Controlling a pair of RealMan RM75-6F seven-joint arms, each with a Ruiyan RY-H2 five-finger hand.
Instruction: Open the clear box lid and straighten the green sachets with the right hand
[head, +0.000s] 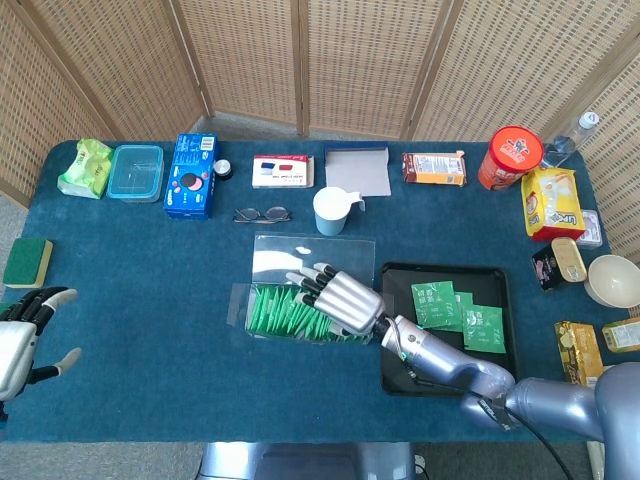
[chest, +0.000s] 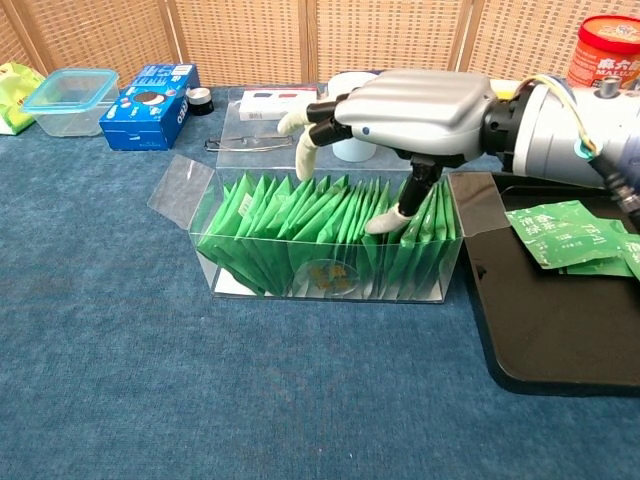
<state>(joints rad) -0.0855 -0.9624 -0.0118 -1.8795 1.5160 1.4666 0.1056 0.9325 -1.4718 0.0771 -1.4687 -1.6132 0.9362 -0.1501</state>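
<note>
A clear box (chest: 330, 290) stands mid-table with its lid (head: 312, 257) folded flat behind it. A row of green sachets (chest: 300, 225) stands inside, leaning. My right hand (chest: 400, 110) hovers palm-down over the box's right half, fingers spread; its thumb (chest: 385, 220) dips among the sachets near the right end and the other fingertips (chest: 300, 160) reach over the row's middle. It grips nothing. In the head view the same hand (head: 335, 300) covers only the right part of the sachets (head: 285, 312). My left hand (head: 25, 335) hovers at the table's left edge, fingers apart, empty.
A black tray (head: 400, 375) with loose green sachets (head: 455, 312) lies right of the box. Behind the box are a white cup (head: 331, 210), glasses (head: 262, 214), a blue biscuit box (head: 192, 175) and a plastic container (head: 136, 172). Snacks crowd the right edge.
</note>
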